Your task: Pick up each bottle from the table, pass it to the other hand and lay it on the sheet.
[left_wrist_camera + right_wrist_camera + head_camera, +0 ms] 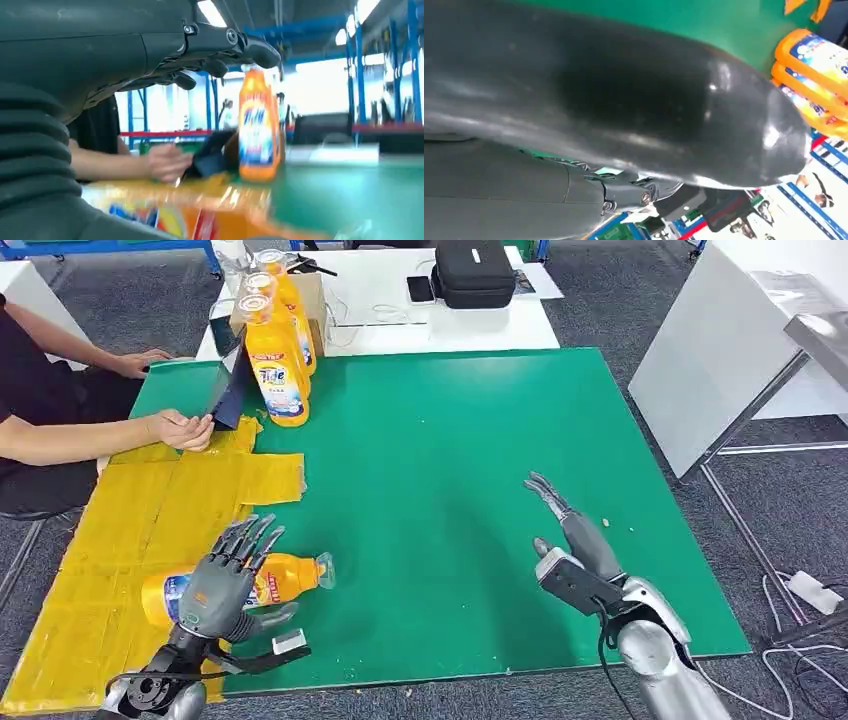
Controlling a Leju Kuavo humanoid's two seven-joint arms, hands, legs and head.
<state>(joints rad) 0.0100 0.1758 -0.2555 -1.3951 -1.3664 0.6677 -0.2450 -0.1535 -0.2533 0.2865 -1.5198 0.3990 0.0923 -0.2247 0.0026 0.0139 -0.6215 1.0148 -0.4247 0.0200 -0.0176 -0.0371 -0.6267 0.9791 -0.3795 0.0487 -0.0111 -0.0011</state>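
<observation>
Bottle (240, 585) nearest the robot lies on its side, its base on the yellow sheet (130, 530) and its capped neck reaching out over the green mat (450, 470). Over its middle hangs the left hand (225, 580), fingers spread and straight, holding nothing; from the head view I cannot tell whether the palm touches the bottle or hovers just above it. The left wrist view looks out from under that hand, where the bottle shows as a blurred orange and blue shape (165, 220) close below, cut off by the frame edge.

Across the mat, well apart from that bottle, the right hand (570, 535) is also empty, fingers stretched forward with the thumb out. In the right wrist view the dark thumb of this hand (624, 100) covers most of the picture.

Farther off, three upright bottles (278, 360) stand in a row at the mat's far left corner; the right wrist view catches them (814, 85) at its edge. Beside them a person's hand (185, 430) touches a dark tablet (232, 390) that stands leaning. Beyond the mat a white table (400, 325) holds a black case (473, 272).
</observation>
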